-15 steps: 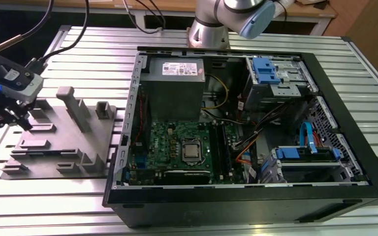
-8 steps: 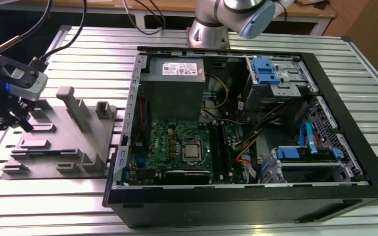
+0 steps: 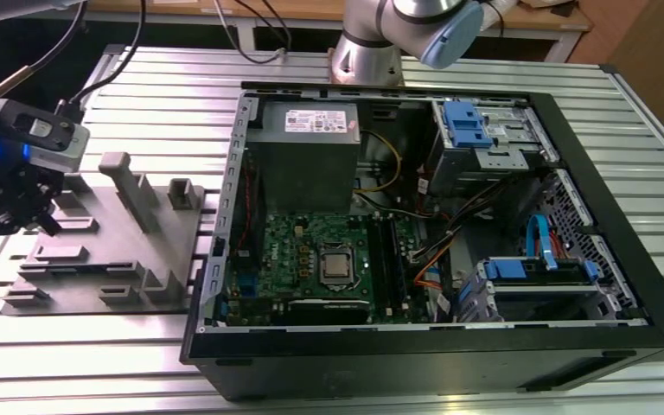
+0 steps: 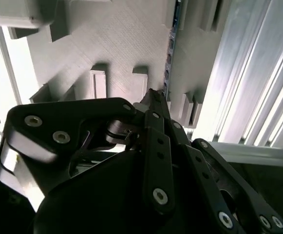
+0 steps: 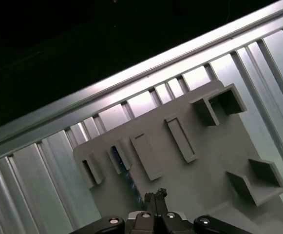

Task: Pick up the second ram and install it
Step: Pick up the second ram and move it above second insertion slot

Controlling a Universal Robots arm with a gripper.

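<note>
Not holding the second ram (image 5: pixel 125 170), jaws fully shut, tips together. Seated on edge in a slot of the grey fixture (image 5: pixel 214 161) on the bench (image 3: pixel 170 86), well apart from the open computer case (image 3: pixel 591 186). Could tilt and bind in the slot if lifted from one end; could slip from too small a hold; could drag the fixture along if jammed.

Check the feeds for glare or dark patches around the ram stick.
Second wrist view: table slats blow out white, the hand is a dark foreground mass, the second ram a thin edge-on sliver. First wrist view: black band beyond the slats, grey fixture plate evenly lit. Exterior view: uneven light, table slats around the fixture glare nearly white.
</note>
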